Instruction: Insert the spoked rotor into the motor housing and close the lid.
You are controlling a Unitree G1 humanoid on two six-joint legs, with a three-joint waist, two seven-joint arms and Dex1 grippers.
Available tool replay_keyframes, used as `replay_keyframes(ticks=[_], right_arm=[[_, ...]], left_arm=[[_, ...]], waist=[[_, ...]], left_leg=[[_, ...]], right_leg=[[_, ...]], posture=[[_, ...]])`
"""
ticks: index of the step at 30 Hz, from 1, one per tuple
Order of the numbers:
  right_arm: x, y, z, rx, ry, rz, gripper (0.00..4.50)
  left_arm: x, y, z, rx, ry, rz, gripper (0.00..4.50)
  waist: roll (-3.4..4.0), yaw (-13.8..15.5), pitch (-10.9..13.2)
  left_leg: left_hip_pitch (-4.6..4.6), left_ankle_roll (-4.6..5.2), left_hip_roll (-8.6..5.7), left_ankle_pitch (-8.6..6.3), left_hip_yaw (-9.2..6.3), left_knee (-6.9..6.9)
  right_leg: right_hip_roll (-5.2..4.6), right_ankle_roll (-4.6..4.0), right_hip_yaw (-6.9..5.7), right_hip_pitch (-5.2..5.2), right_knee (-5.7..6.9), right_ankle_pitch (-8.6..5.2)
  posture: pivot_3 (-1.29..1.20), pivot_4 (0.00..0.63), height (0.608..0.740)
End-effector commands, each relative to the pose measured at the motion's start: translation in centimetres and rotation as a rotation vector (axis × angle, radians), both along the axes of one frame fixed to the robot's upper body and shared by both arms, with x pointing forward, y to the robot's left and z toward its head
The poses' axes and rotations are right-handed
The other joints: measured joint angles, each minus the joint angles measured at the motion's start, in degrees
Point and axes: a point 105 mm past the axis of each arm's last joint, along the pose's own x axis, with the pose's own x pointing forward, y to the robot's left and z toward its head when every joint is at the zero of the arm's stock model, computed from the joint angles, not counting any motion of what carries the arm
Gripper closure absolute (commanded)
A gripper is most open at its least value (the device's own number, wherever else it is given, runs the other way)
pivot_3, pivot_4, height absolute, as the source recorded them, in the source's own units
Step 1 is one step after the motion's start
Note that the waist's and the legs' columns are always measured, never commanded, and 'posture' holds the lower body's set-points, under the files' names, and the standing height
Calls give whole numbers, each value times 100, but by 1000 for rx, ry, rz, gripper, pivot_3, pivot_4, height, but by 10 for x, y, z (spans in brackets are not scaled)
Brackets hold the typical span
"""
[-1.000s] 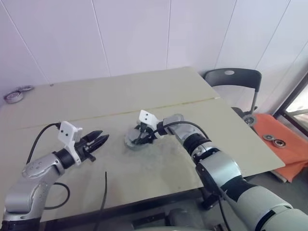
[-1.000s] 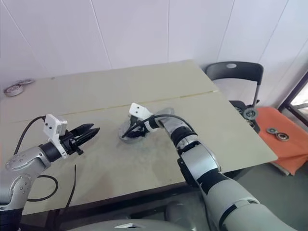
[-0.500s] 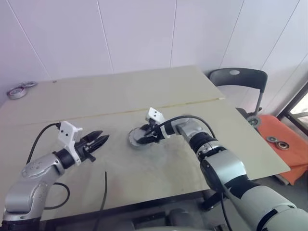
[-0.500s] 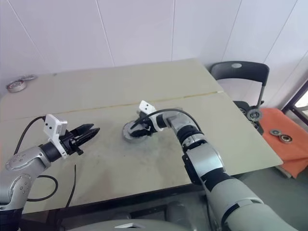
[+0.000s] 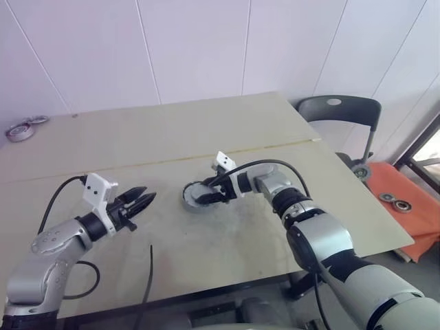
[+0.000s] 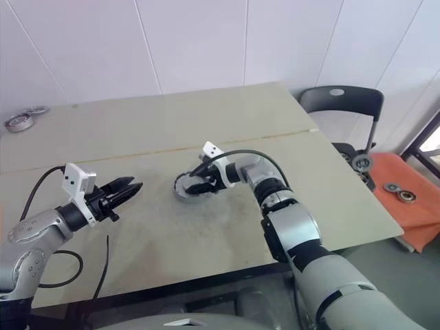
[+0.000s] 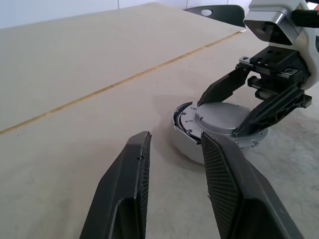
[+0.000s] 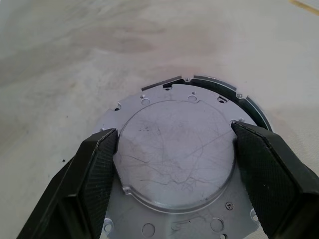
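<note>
The surface (image 5: 103,148) carries the motor housing (image 5: 196,197) near its middle, lid (image 8: 177,157) on top slightly askew, rotor presumably inside. The right pincer (image 8: 174,164) grips the lid; the left pincer (image 5: 141,204), at nine o'clock, hangs part-open, empty. Seating the lid apparently remains.

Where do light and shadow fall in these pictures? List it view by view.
Left eye view: strong daylight at the right edge, past the chair; table evenly lit. Left wrist view: soft shadow on the table beside the lid. Right wrist view: dull sheen on the scratched lid between the right fingers.
</note>
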Motion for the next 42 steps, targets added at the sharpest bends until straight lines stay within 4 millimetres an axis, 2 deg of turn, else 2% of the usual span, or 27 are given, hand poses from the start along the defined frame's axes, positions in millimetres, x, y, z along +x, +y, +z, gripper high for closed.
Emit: replay_keyframes(ticks=[1,4,6,9,13,21,31,35,40,42], right_arm=[[-12,6,-9,57,168,-9,1233],[-16,14,17,201,217,65,1233],[-19,16,26,252,228,107,1233],[-18,18,26,252,207,104,1233],[-5,26,31,258,130,7,1233],[2,40,38,283,53,-54,1233],[5,35,20,181,-28,-95,1233],[1,34,15,150,-50,-47,1233],[-12,28,-13,8,-148,53,1233],[-13,27,-18,-16,-173,58,1233]], left_arm=[[-1,-2,12,4,-48,-7,2798],[0,-3,12,4,-48,-9,2798],[1,-3,12,4,-49,-10,2798],[2,-3,12,5,-50,-11,2798],[3,-3,13,4,-51,-12,2798],[3,-5,12,-2,-46,-20,2798],[3,-6,10,-4,-40,-22,2798],[3,-6,10,-5,-40,-20,2798],[2,-5,10,-4,-42,-13,2798],[2,-4,10,-4,-42,-10,2798]], waist=[[-1,-5,3],[-9,-17,9],[-13,-23,6],[-17,-38,4],[-15,-43,5],[-14,-26,7],[-15,-13,6],[-15,-10,6],[-18,-12,3],[-19,-11,2]], left_leg=[[0,0,0,0,0,0],[-8,0,2,0,0,-2],[-27,0,4,0,0,-5],[-99,0,8,1,0,0],[-100,0,11,1,0,-7],[-99,0,10,1,2,7],[-98,0,10,1,2,9],[-94,0,10,2,1,17],[-90,0,9,2,1,18],[-89,0,9,2,1,17]], right_leg=[[0,0,0,-1,1,0],[3,2,1,-11,3,2],[6,17,1,-32,5,11],[10,-5,1,-110,21,29],[11,-6,2,-118,25,29],[14,-8,2,-112,28,31],[14,-9,2,-110,30,31],[14,-9,2,-105,38,31],[14,-8,2,-101,40,31],[14,-8,2,-99,41,31]], posture=[[0,0,740],[0,0,740],[0,0,740],[0,0,740],[0,0,740],[0,0,740],[0,0,740],[0,0,740],[0,0,740],[0,0,740]])
